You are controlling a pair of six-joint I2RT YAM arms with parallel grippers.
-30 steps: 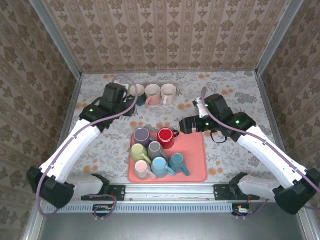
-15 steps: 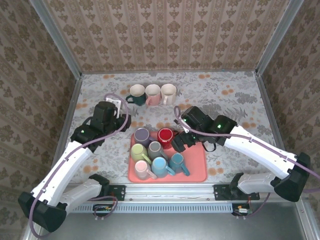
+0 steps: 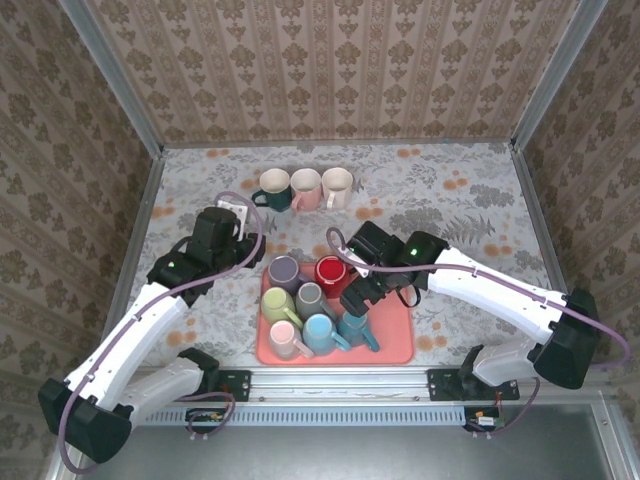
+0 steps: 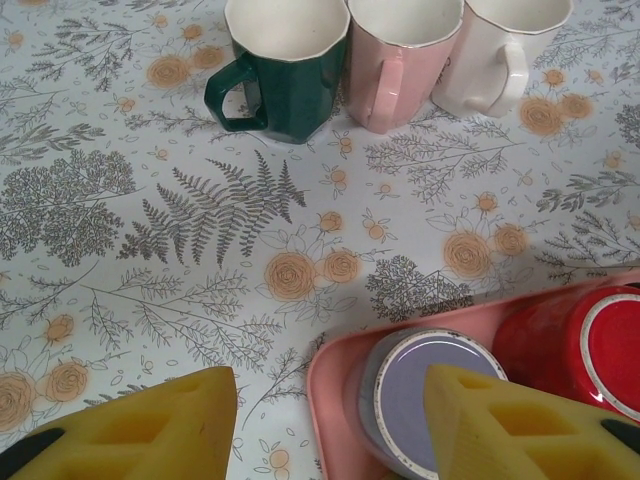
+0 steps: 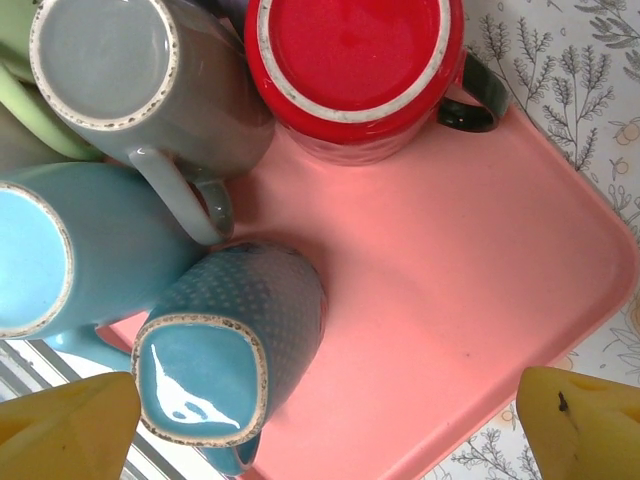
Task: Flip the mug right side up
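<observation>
Finding the teal mug standing base up on the pink tray, beneath the right claw, close beside one yellow finger and well apart from the other. Spreading that claw's fingers wide, with nothing clamped between them. Seeing the light blue mug pressing against the teal one on the side away from the claw's gap. Seeing the grey mug just beyond, its handle reaching down toward the teal mug. Seeing the red mug farther ahead of the claw. Showing bases upward on all three. Catching a sliver of the green mug past the grey one. Leaving bare tray under the rest of the claw's span, and floral tabletop past the tray's corner, beyond the far finger.

Picking out from overhead one more upturned mug, the pink mug, at the tray's near corner, on the far side of the light blue mug from the right claw.

Hanging the left claw well above the tabletop at the tray's outer corner, fingers apart, gripping nothing. Noting the purple mug, base up, partly under one of its fingers, with the red mug just beside that. Spotting, well ahead of the left claw, three mugs standing mouth up in a tight row off the tray: the dark green mug, the pale pink mug and the white mug.
</observation>
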